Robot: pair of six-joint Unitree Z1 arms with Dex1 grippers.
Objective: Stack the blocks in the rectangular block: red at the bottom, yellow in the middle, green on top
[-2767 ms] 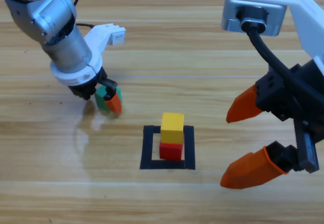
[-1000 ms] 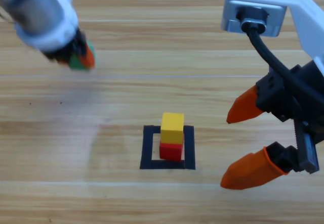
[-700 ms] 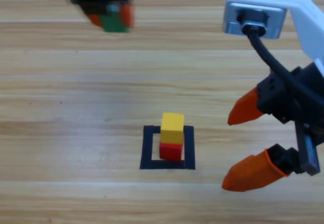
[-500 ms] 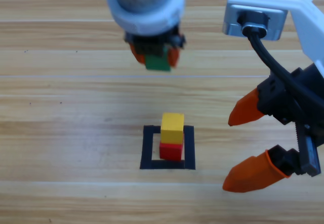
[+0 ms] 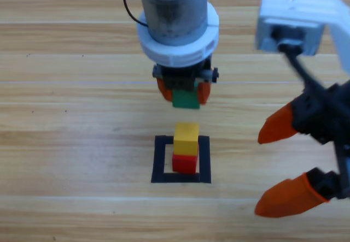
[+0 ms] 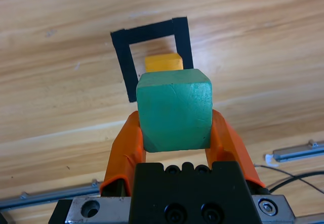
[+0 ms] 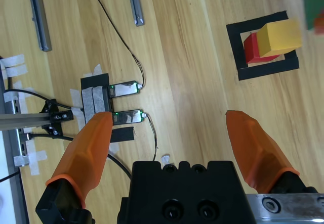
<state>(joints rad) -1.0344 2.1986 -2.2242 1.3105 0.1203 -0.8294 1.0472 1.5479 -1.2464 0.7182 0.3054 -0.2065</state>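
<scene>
One green cube (image 5: 186, 99), faces square-on

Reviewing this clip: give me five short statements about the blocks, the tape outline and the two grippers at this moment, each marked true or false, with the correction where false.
1. The left gripper is shut on the green cube. True.
2. The green cube already rests on the yellow cube. False: it hangs in the air, apart from the yellow cube, not yet set down.
3. The yellow cube sits on the red cube inside the black tape outline. True.
4. The right gripper is holding the red cube. False: its jaws are open and empty, off to the right of the stack.
5. The red cube lies outside the tape outline. False: it is inside, at the bottom of the stack.
</scene>
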